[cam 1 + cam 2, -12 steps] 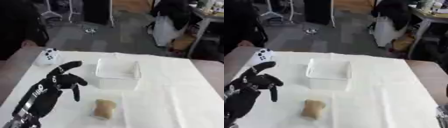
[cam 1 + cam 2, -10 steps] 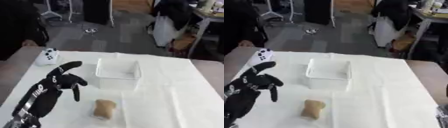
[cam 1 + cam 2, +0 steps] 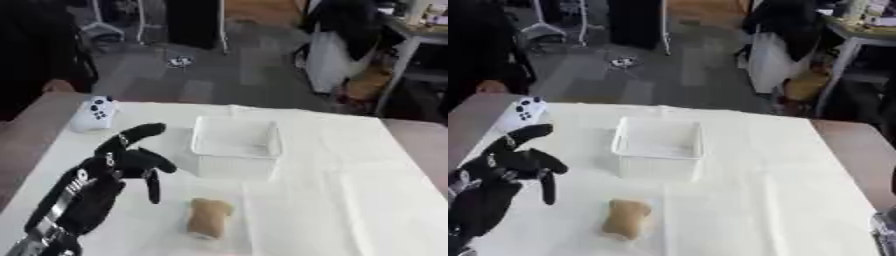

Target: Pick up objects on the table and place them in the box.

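Observation:
A tan, bread-like lump lies on the white table near the front, in front of a white plastic box that looks empty. A white game controller rests at the far left of the table. My left hand hovers over the left part of the table, to the left of the lump, with its fingers spread and curved downward and nothing in them. Only a sliver of my right arm shows at the lower right corner of the right eye view; the hand itself is not seen.
The white cloth covers the table, whose brown edges show at left and right. Beyond the far edge are a dark chair, a desk and floor clutter.
My left hand has not moved; the lump, box and controller have stayed where they were.

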